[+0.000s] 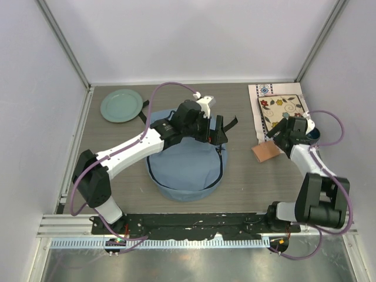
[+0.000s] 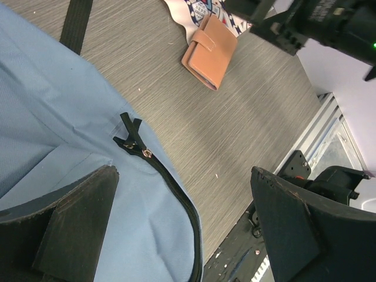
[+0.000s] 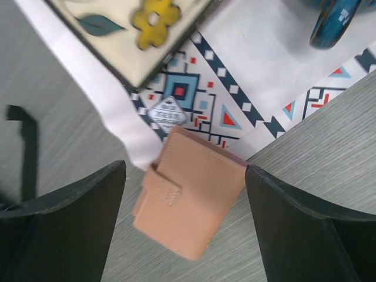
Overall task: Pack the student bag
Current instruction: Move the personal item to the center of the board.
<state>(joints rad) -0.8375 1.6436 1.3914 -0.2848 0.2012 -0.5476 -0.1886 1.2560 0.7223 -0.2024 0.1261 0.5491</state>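
The student bag [image 1: 188, 167], a soft light-blue backpack, lies flat in the middle of the table. Its dark zipper [image 2: 176, 194] runs along the edge, and the pull [image 2: 132, 138] lies on the fabric. My left gripper [image 1: 217, 130] hovers over the bag's far right edge, open and holding nothing, one finger [image 2: 70, 229] above the fabric. A tan leather wallet [image 3: 191, 197] lies on the table to the right of the bag, its far corner on a patterned sheet [image 3: 247, 76]. My right gripper [image 3: 185, 226] hangs right above the wallet, open, one finger on each side of it.
A pale green plate [image 1: 121, 106] sits at the back left. At the back right a floral-covered book [image 1: 285, 108] lies on the patterned sheet, with a dark blue round object [image 1: 312, 133] beside my right wrist. Black straps [image 1: 230, 123] stick out behind the bag.
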